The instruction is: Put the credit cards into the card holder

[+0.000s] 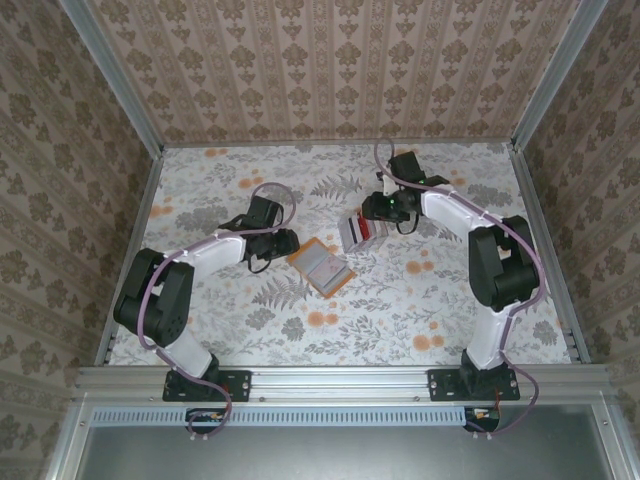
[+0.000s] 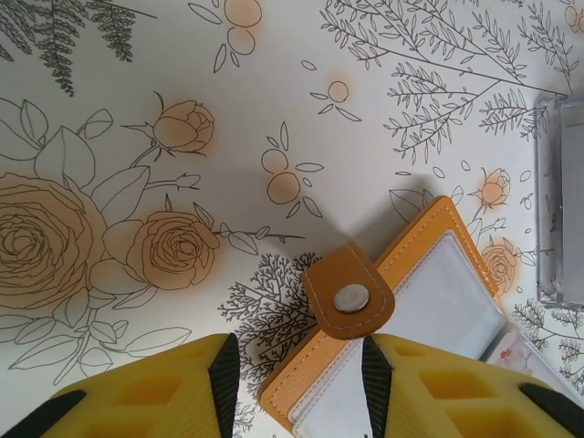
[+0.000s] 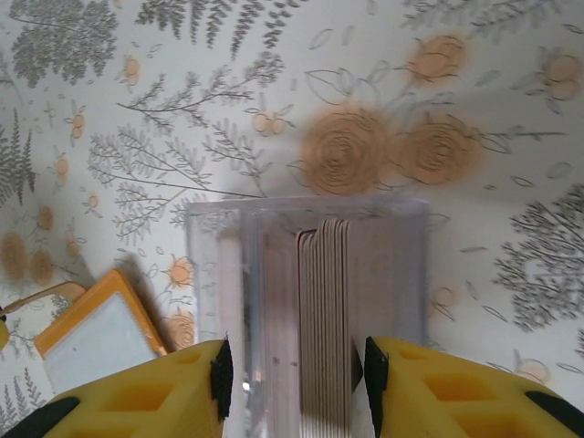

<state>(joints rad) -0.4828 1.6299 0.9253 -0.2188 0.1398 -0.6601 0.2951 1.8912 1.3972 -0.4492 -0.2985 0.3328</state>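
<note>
The orange-tan card holder (image 1: 322,266) lies open on the flowered table, its clear pockets up. My left gripper (image 1: 289,241) is low at its left corner. In the left wrist view the left gripper (image 2: 299,379) is open, astride the holder's stitched edge (image 2: 438,283), just below the clasp tab (image 2: 349,290); a gap shows beside the left pad. A stack of credit cards (image 3: 324,310) stands on edge in a clear stand (image 3: 219,274). My right gripper (image 3: 297,379) is open above it, one pad on each side of the stack. From above, the cards (image 1: 362,230) look red under the right gripper (image 1: 373,212).
The clear stand (image 1: 348,236) stands just right of and behind the holder, and its edge (image 2: 561,219) shows at the right of the left wrist view. A corner of the holder (image 3: 91,338) lies left of the stand. Patterned walls (image 1: 330,70) enclose the table.
</note>
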